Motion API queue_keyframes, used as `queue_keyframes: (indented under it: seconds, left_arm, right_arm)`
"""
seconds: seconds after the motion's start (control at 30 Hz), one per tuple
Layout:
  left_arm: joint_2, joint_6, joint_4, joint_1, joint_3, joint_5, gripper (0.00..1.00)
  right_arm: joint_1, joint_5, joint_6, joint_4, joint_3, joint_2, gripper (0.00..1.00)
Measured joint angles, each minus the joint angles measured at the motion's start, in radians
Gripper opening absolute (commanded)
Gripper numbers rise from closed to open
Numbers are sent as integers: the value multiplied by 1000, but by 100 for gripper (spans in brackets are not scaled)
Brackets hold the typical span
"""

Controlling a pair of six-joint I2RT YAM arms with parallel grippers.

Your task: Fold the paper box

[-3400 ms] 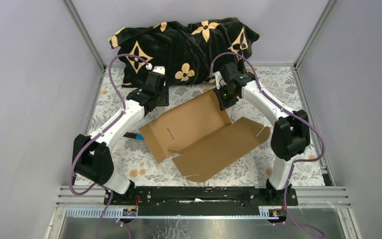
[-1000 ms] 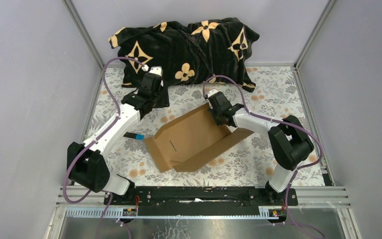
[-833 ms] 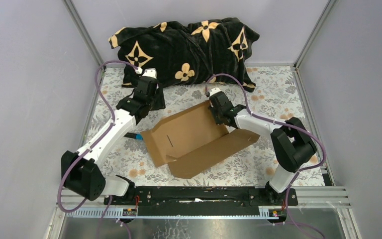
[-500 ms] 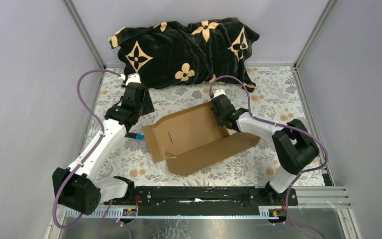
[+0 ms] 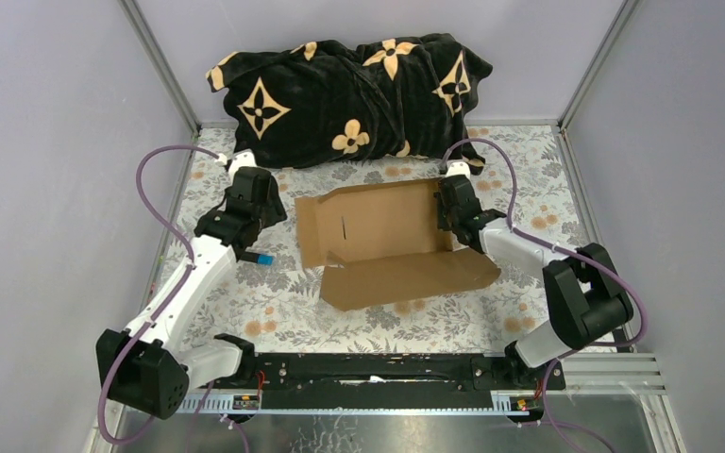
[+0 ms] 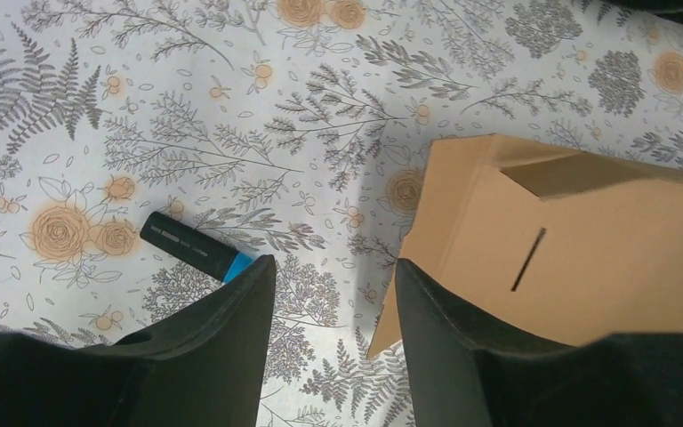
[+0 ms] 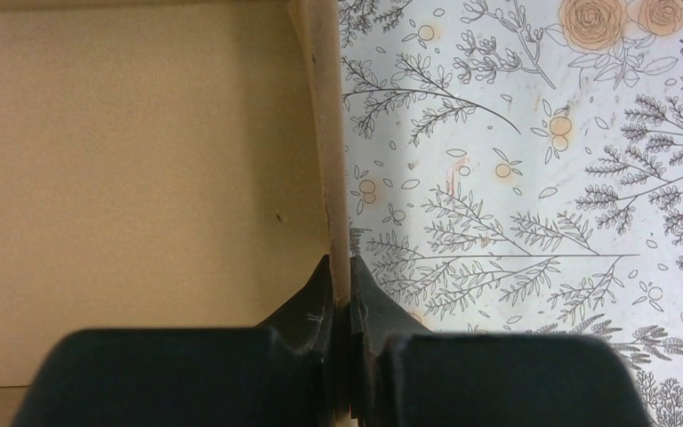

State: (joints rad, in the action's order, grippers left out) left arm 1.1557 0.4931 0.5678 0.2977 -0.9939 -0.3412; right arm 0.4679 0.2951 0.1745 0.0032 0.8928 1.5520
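The right jaws are gripping the upright side wall of the paper box [image 7: 142,178], which is lying on the bench [image 7: 534,178]. The left jaws are hanging open and empty, with a marker [image 6: 194,246] beside one jaw and the box corner beside the other.

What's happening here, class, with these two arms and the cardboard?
The right arm has its jaws shut on the right-hand edge of the paper box, which lies partly folded on the floral table. The left arm hovers by the box's left end, jaws open and empty, near a blue-capped marker.
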Motion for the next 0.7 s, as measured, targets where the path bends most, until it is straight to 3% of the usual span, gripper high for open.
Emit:
queue_keyframes:
  seconds: [0.7]
  left_arm:
    - [56, 102, -271, -51, 243, 240, 63]
  right_arm:
    - [-3, -4, 41, 198, -229, -172, 0]
